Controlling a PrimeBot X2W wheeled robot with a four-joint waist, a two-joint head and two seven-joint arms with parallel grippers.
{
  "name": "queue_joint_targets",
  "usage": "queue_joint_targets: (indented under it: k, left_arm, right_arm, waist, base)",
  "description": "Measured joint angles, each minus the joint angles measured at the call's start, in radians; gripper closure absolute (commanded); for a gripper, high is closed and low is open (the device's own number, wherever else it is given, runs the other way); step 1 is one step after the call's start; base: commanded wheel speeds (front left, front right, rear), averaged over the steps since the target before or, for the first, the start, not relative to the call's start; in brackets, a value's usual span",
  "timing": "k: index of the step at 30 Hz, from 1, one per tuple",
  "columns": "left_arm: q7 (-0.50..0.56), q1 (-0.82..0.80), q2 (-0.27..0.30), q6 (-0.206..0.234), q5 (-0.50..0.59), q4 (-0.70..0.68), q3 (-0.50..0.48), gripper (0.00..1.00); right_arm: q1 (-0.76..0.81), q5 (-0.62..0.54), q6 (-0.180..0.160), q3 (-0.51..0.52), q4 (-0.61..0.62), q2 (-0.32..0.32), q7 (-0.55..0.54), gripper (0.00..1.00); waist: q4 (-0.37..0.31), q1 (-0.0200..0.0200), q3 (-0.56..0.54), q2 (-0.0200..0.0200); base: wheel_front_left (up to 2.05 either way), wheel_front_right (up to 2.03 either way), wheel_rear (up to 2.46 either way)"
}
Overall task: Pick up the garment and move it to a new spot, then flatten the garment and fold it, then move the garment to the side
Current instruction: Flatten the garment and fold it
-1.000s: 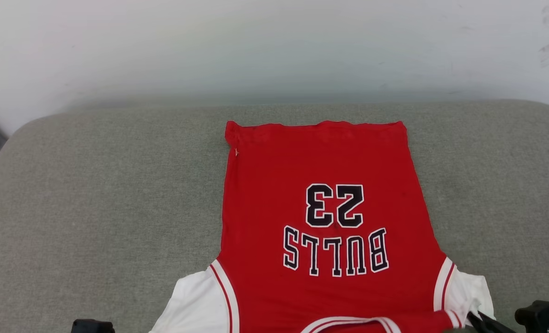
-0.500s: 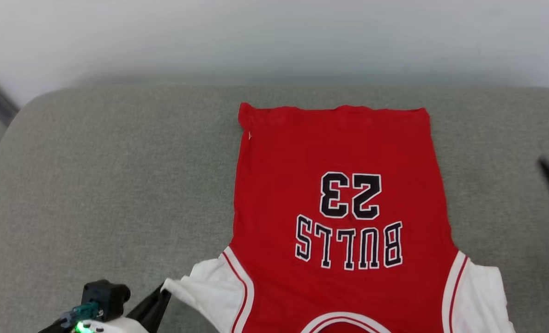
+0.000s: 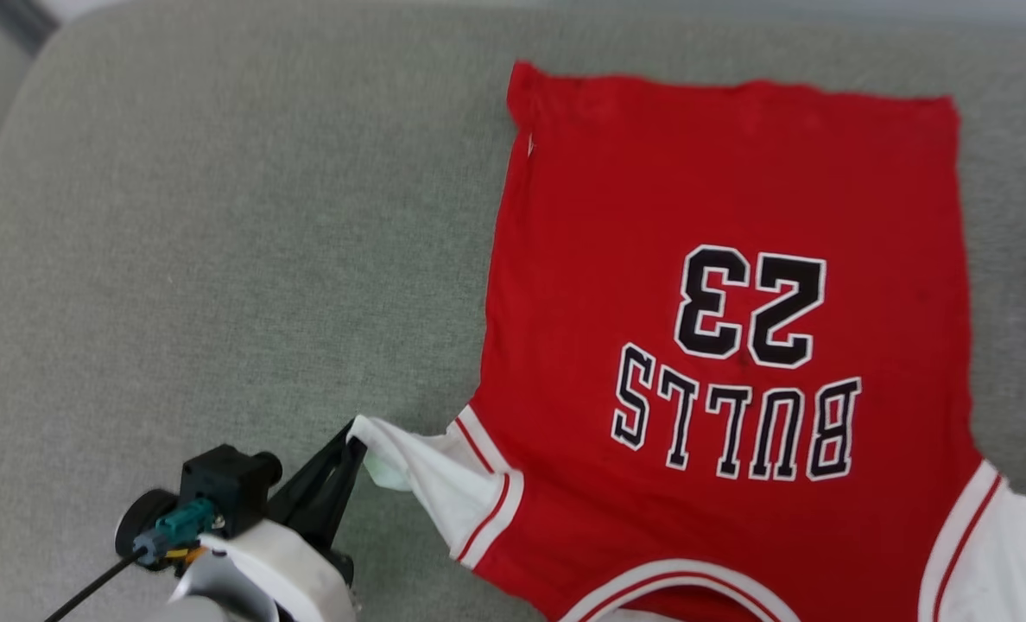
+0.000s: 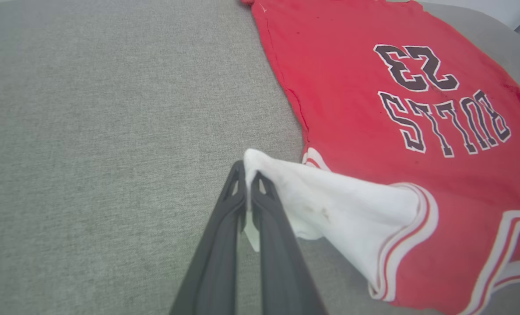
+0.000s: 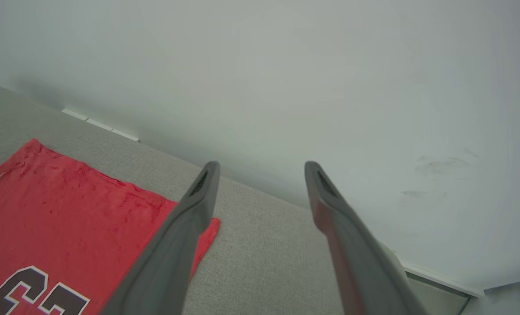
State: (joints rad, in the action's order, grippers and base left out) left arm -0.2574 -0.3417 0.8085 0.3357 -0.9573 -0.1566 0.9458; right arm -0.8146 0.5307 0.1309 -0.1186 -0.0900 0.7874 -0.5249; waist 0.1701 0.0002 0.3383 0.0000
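The red garment (image 3: pixel 720 259) lies spread on the grey cushion, print side up, with "BULLS 23" reading upside down in the head view. Its hem is at the far end and its neckline at the near edge. My left gripper (image 3: pixel 353 441) is shut on the tip of the garment's white left sleeve (image 3: pixel 427 471), which is lifted a little off the cushion. In the left wrist view the garment (image 4: pixel 374 109) fans out to the right of the left gripper (image 4: pixel 247 175), and a bit of white cloth shows between its fingers. My right gripper (image 5: pixel 260 168) is open and held up off to the right of the garment.
The grey fabric cushion (image 3: pixel 219 259) stretches wide to the left of the garment. A pale wall (image 5: pixel 286 65) rises behind its far edge. The cushion's rounded corner (image 3: pixel 12 78) is at the upper left.
The head camera has tipped down and shifted, so the garment sits higher and larger. My left gripper has come in from the lower left and holds the white sleeve, lifted slightly.
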Motion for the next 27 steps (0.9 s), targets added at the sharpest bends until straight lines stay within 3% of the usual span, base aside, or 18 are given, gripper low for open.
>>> queue_joint_targets:
  k: [7,13,19,26,27]
  left_arm:
    - [-0.001,-0.052,-0.022,0.009,0.059,-0.03,-0.019,1.0]
    - [-0.002,-0.079,-0.042,0.017,0.102,-0.061,-0.035,1.0]
    - [-0.002,-0.099,-0.062,0.016,0.13,-0.072,-0.041,1.0]
    - [-0.004,-0.119,-0.088,0.003,0.154,-0.065,-0.035,1.0]
    - [-0.004,-0.12,-0.091,0.001,0.154,-0.062,-0.035,1.0]
  right_arm:
    - [-0.196,0.136,0.0,-0.142,-0.142,0.01,-0.375,0.0]
    - [-0.299,0.15,0.0,-0.139,-0.237,-0.003,-0.622,0.0]
    - [-0.308,0.097,0.0,-0.116,-0.294,-0.058,-0.712,0.0]
    - [-0.274,0.087,0.0,-0.093,-0.26,-0.051,-0.71,0.0]
    - [-0.269,0.082,0.0,-0.092,-0.258,-0.05,-0.701,0.58]
  waist:
    - [0.049,0.0,0.139,0.0]
    - [0.089,0.0,0.243,0.0]
    - [0.123,0.0,0.321,0.0]
    - [0.14,-0.0002,0.344,0.0]
    - [0.14,-0.0002,0.34,0.0]
  base:
    - [0.0,0.0,0.0]
    - [0.0,0.0,0.0]
    - [0.0,0.0,0.0]
    - [0.0,0.0,0.0]
    - [0.0,0.0,0.0]
